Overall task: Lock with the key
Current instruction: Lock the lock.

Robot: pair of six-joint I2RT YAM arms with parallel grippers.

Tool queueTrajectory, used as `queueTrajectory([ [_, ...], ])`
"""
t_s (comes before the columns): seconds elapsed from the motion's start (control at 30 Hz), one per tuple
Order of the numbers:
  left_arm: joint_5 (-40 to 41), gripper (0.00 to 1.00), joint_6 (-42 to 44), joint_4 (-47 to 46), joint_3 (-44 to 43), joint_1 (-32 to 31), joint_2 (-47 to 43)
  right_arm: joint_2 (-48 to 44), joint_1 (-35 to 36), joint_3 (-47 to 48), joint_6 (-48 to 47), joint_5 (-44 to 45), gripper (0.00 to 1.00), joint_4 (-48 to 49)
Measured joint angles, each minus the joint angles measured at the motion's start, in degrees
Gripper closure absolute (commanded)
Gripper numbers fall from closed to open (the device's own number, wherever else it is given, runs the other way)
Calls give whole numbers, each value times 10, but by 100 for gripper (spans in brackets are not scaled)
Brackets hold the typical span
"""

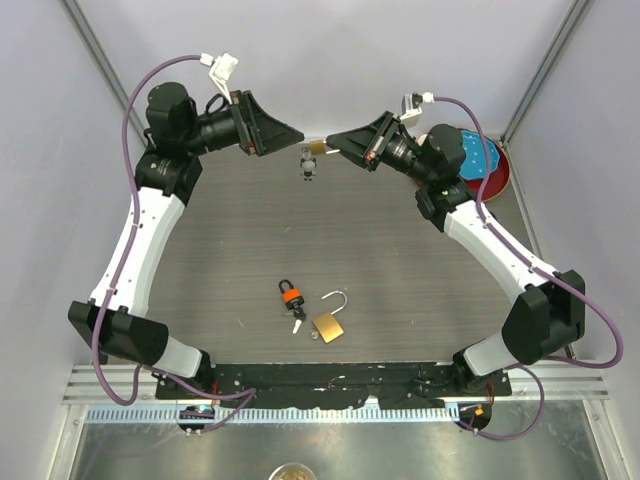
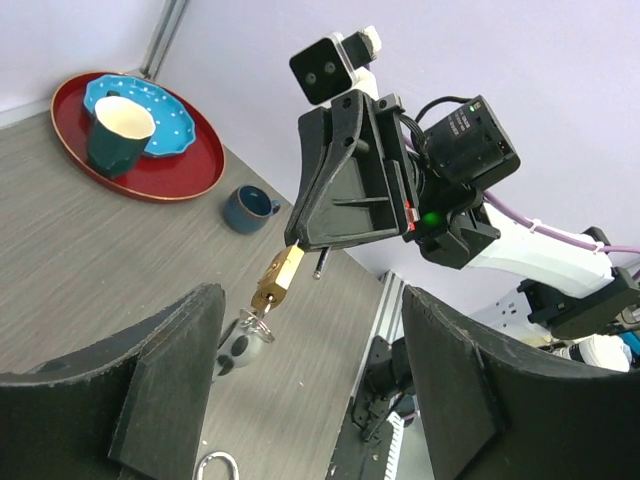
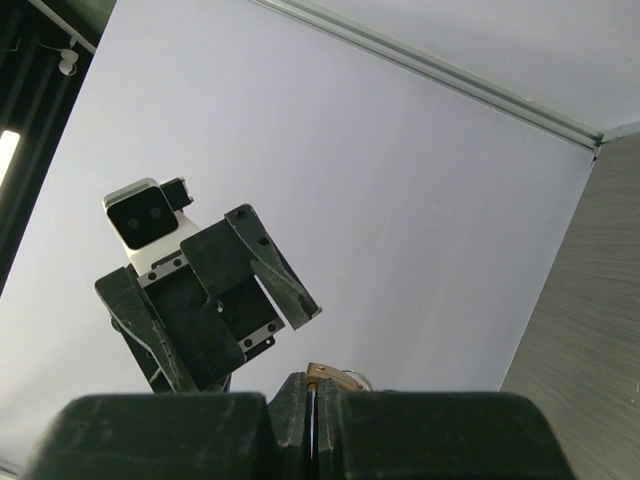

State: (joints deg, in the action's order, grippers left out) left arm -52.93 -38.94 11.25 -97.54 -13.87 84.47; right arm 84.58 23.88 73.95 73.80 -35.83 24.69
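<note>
1 padlock [image 2: 277,280] — right gripper [image 2: 296,243] pinches it, panda-like charm dangling; left gripper [image 1: 292,134] gapes nearby.

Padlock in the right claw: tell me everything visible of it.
The padlock is a brass-looking block held in mid-air, pinched at its upper end by the shut right claw. It hangs tilted, with a panda-like charm on a ring dangling from its lower end. Its shackle shows as a thin silver bar.
</note>
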Motion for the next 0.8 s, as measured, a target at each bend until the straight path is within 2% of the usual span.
queueTrajectory([
  [0.2, 3, 30, 21, -2, 0, -21, 5, 0, 0, 0, 14, 2, 98, 5],
  [0.4, 10, 38, 50, 11, -6, -55, 32, 0, 0, 0, 25, 0, 98, 5],
  [0.5, 14, 47, 55, 23, -6, -62, 43, 0, 0, 0, 29, -1, 99, 5],
  [0.6, 16, 60, 62, 29, -6, -63, 46, 0, 0, 0, 31, -1, 98, 6],
  [0.77, 16, 75, 62, 32, -6, -63, 47, 0, 0, 0, 33, -1, 98, 8],
  [0.8, 16, 82, 62, 32, -6, -63, 47, 0, 0, 0, 34, -1, 98, 10],
])
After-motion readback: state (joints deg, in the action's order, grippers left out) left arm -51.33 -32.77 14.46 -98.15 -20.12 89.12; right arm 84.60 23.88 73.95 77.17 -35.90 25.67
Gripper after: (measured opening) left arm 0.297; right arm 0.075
